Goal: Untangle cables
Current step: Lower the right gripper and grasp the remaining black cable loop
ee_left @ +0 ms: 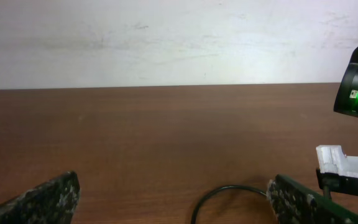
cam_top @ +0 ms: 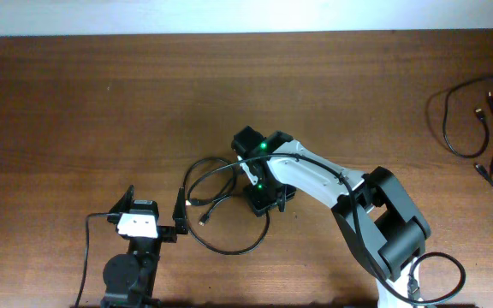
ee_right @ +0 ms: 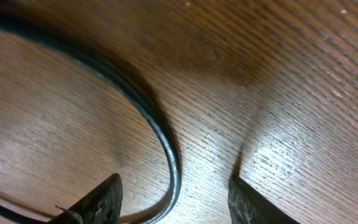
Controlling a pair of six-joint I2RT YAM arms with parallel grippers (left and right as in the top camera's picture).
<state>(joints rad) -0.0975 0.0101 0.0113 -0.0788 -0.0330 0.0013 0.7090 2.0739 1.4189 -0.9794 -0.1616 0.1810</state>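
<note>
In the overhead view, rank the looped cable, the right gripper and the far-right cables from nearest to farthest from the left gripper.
1. Looped cable, just right of the left gripper.
2. Right gripper, over the loop's far side.
3. Far-right cables, far off at the right edge.

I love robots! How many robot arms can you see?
2: the left arm at the bottom left, and the right arm reaching from the bottom right to the middle.
</note>
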